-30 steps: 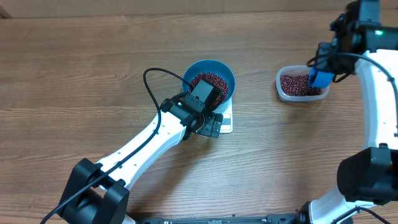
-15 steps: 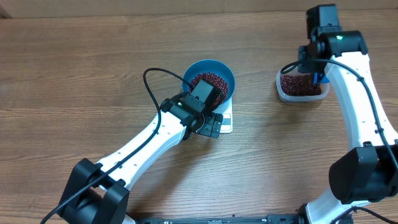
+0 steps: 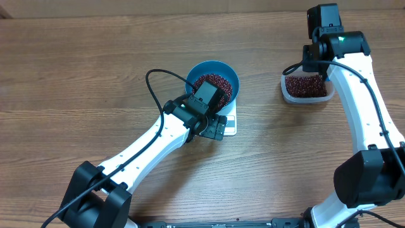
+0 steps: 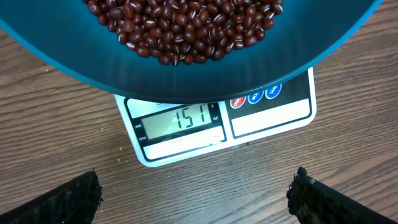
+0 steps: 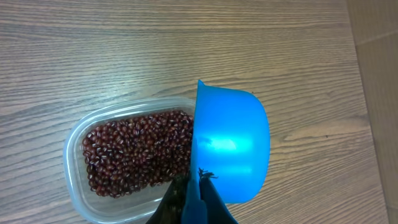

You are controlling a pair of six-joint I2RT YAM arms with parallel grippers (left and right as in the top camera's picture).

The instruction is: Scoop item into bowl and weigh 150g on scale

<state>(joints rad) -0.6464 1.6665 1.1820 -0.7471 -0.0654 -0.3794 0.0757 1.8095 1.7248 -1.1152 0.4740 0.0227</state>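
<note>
The blue bowl (image 3: 215, 71) stands on the white scale (image 3: 231, 125), and a heap of red-brown beans (image 3: 214, 82) fills it. In the left wrist view the bowl (image 4: 186, 78) overhangs the scale (image 4: 273, 115), whose display (image 4: 180, 121) reads 151. My left gripper (image 4: 196, 193) hovers over the table just in front of the display, open wide and empty. My right gripper (image 5: 200, 190) is shut on the handle of a small blue scoop (image 5: 233, 146). The scoop is tipped on its side over the right end of the clear tub (image 5: 78, 186), which holds more beans (image 5: 134, 152).
The clear tub (image 3: 307, 95) sits at the back right, partly under my right arm (image 3: 354, 95). A black cable (image 3: 150, 79) loops up from the left arm beside the bowl. Bare wooden tabletop surrounds the scale and tub.
My right arm has turned, keeping the scoop over the tub's right end, where the arm hides it from above. Left arm, bowl and scale are still.
</note>
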